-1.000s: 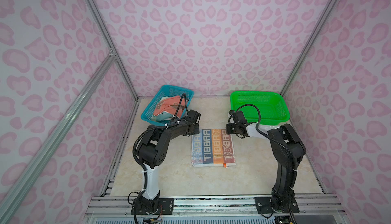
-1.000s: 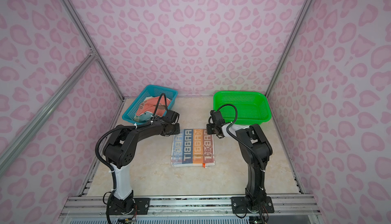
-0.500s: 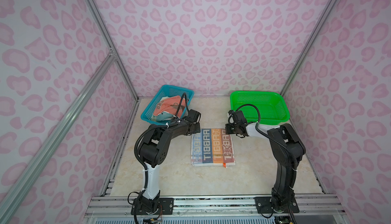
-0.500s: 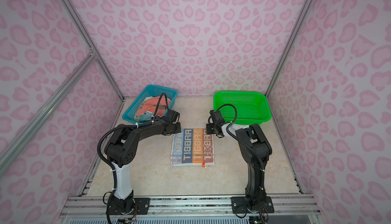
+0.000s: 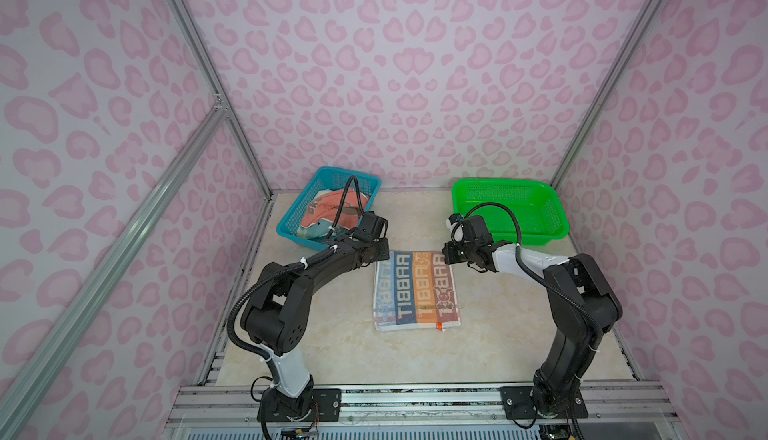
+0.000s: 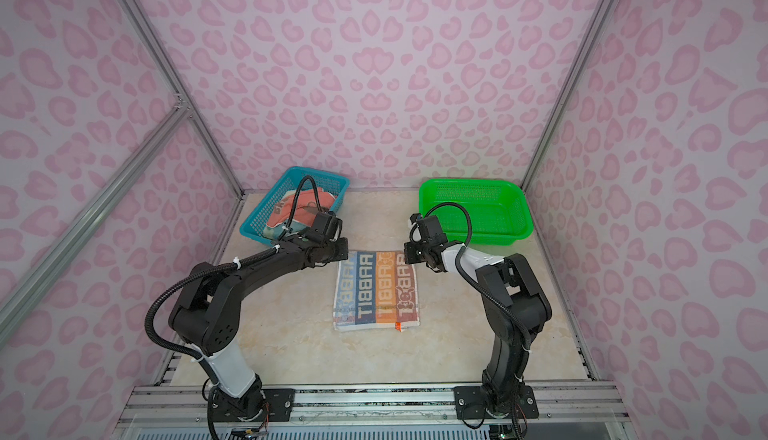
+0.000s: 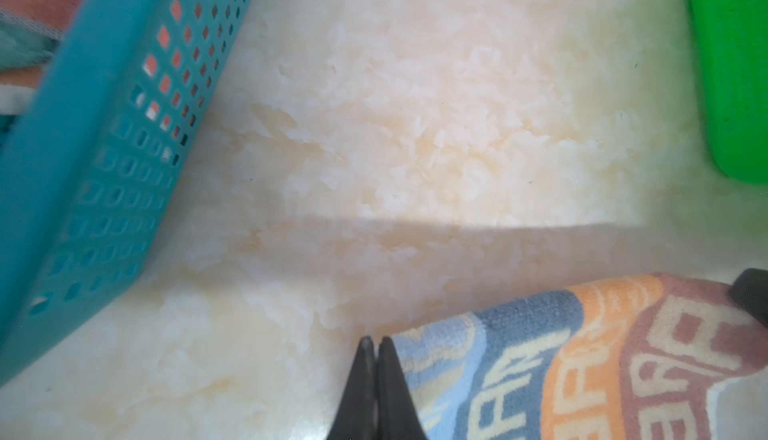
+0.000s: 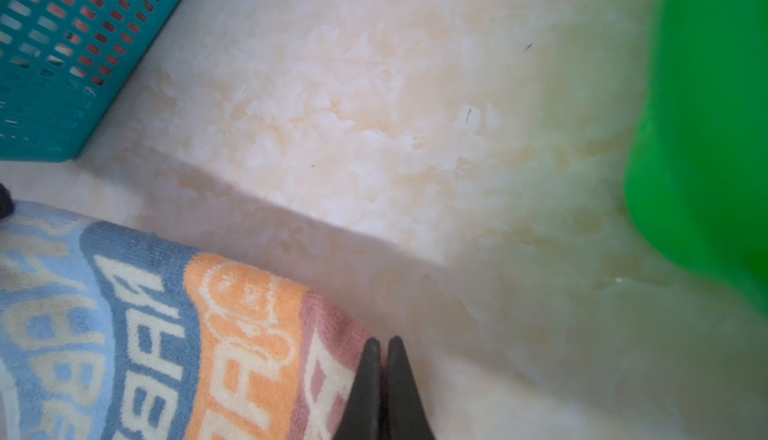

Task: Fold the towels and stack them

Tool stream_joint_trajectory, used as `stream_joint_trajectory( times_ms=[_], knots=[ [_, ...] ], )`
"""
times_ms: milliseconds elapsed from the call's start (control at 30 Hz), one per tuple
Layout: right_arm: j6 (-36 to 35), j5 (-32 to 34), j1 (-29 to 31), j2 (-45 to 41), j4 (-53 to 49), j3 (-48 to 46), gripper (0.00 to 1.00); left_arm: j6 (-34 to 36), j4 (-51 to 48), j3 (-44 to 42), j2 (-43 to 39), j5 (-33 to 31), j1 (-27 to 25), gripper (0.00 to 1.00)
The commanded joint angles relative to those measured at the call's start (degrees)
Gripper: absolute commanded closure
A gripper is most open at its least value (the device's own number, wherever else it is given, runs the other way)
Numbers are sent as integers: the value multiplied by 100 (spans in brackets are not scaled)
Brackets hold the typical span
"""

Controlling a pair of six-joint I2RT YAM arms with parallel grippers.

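Observation:
The striped blue and orange "RABBIT" towel [image 5: 415, 292] [image 6: 376, 288] is in the middle of the table, its far edge lifted. My left gripper [image 5: 384, 251] [image 7: 377, 340] is shut at its far left corner, and the light-blue stripe [image 7: 440, 359] runs right up to the closed tips. My right gripper [image 5: 446, 253] [image 8: 384, 340] is shut at the far right corner, pinching the pink stripe [image 8: 332, 334]. Between the two grippers the far edge hangs slightly off the table and casts a shadow. A coral towel [image 5: 328, 205] lies crumpled in the blue basket [image 5: 291, 222] with another cloth under it.
The green basket [image 5: 557, 218] [image 6: 521, 226] stands at the back right, just behind my right arm, with nothing showing in it. The blue basket [image 6: 257, 226] sits close behind my left wrist. Pink patterned walls close in the marble table [image 5: 519, 334] on three sides.
My left gripper has closed at the towel's far left corner. The right gripper has also closed at the other corner. Both arms have visibly shifted, raising the grippers.

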Motion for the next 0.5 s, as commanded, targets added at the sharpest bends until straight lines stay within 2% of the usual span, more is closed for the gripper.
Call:
stream_joint_trajectory(
  times_ms=[0,300,467],
  knots=[
    [-91,-138,-24,15,126,92,100,156,129,118,-110,-191,6,98],
    [-72,-492,-268,-83,413,216,100,495,352,231,-195,-340,75,98],
    [-200,-682,-317,-393,701,-183,100,551,649,-173,-567,-132,83,98]
  ],
)
